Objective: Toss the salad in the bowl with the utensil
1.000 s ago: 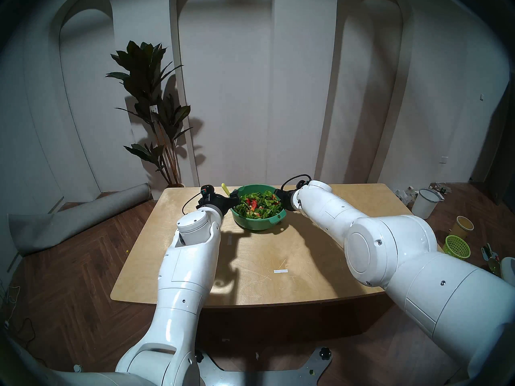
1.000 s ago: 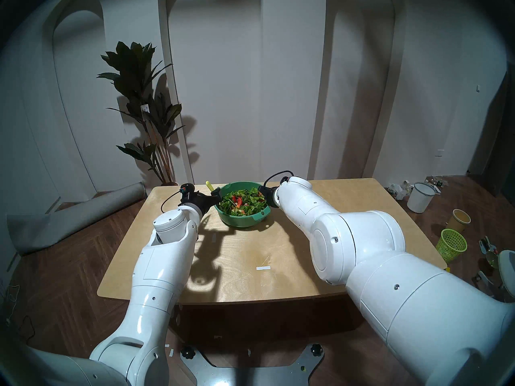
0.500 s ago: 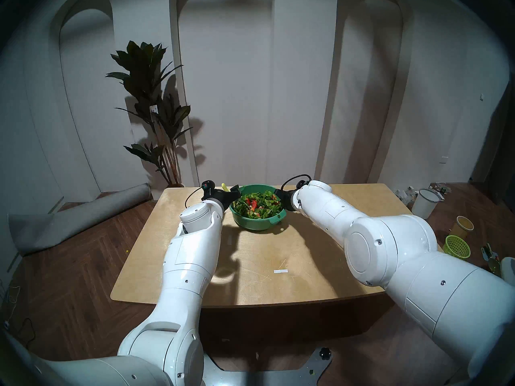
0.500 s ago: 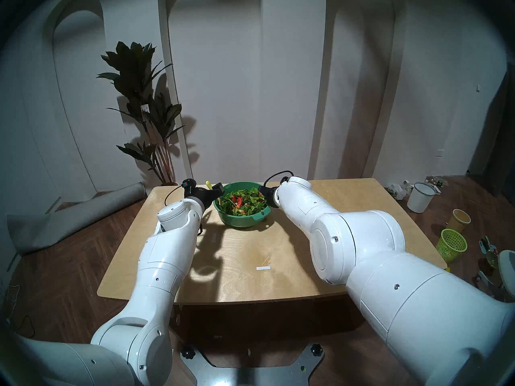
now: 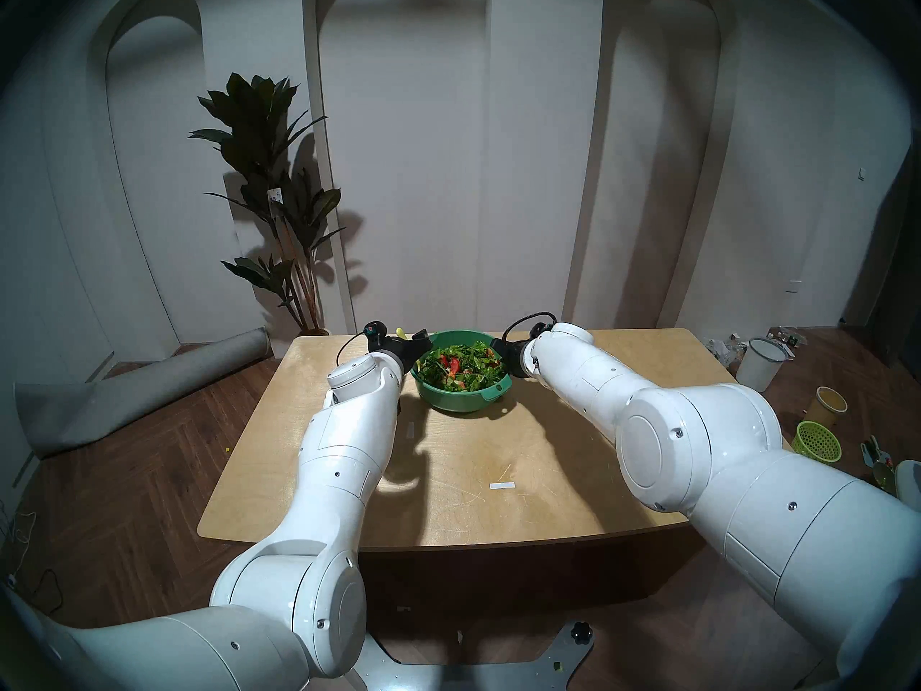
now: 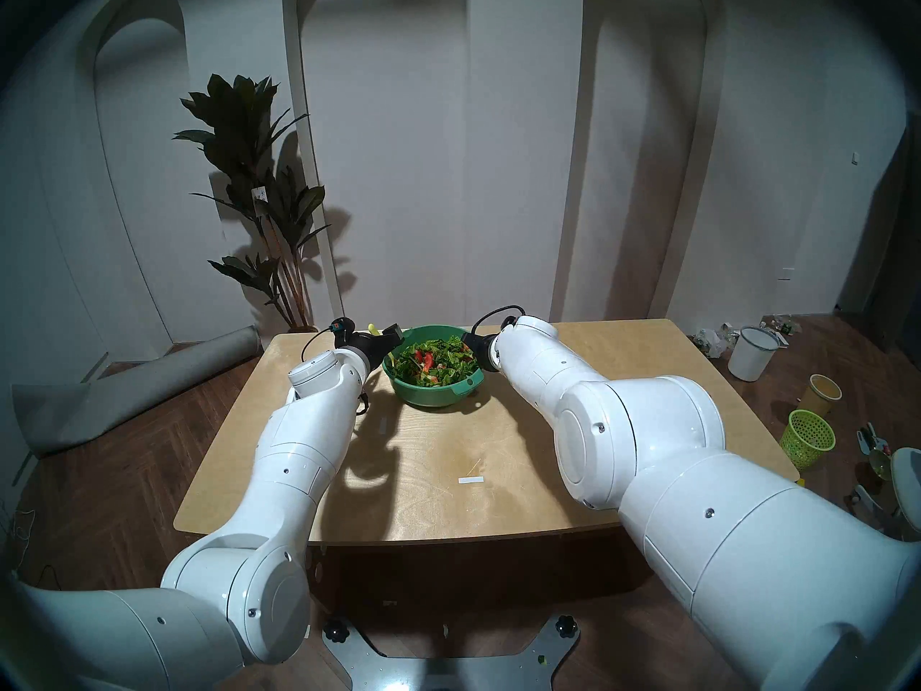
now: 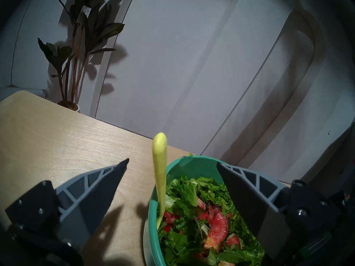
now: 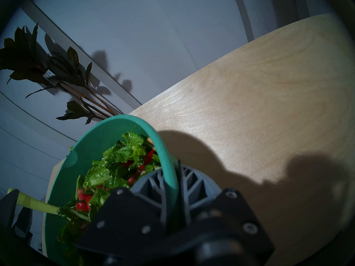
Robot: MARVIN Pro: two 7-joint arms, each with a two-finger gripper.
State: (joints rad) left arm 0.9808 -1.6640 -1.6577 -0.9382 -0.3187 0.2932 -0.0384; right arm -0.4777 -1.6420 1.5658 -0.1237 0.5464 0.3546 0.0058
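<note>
The lower end of the spoon is buried in the salad. The near part of the bowl is cut off by the left wrist view's bottom edge. In the head views, the right gripper can be seen at the bowl's right rim. Small clutter on the floor can be made out.

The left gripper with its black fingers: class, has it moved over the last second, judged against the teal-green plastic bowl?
Yes. The left gripper has advanced along the teal-green plastic bowl's left side, toward the yellow-green utensil.
</note>
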